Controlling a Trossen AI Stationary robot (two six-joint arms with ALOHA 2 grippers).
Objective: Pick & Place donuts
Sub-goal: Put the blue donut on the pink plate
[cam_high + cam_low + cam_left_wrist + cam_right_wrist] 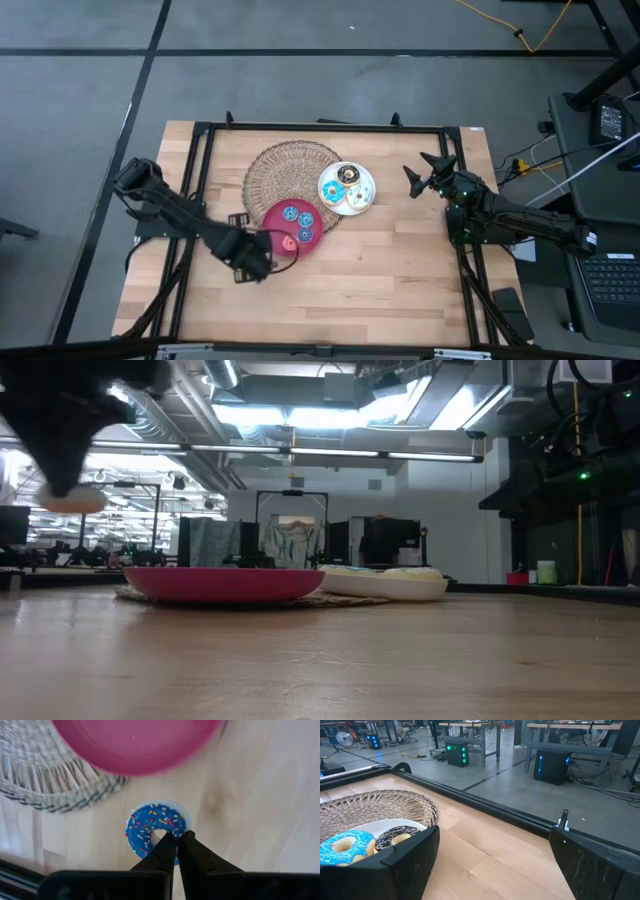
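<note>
- The left pincer (176, 840) is clamped on the rim of a blue sprinkled donut (150, 827), held above the tabletop (260, 810).
- The red plate (135, 745) lies just ahead of that pincer, beside the wicker mat (45, 785).
- The right pincer (425, 172) waits open, well off beside the white plate (362, 200).

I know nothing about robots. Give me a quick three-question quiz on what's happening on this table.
1. True or false: the left gripper is shut on a blue sprinkled donut.
2. Which plate holds the chocolate donut? A: the red plate. B: the white plate.
3. Fill in: the right gripper, waiting beside the white plate, has its fingers ____.

Key: 1 true; 2 B; 3 open.
</note>
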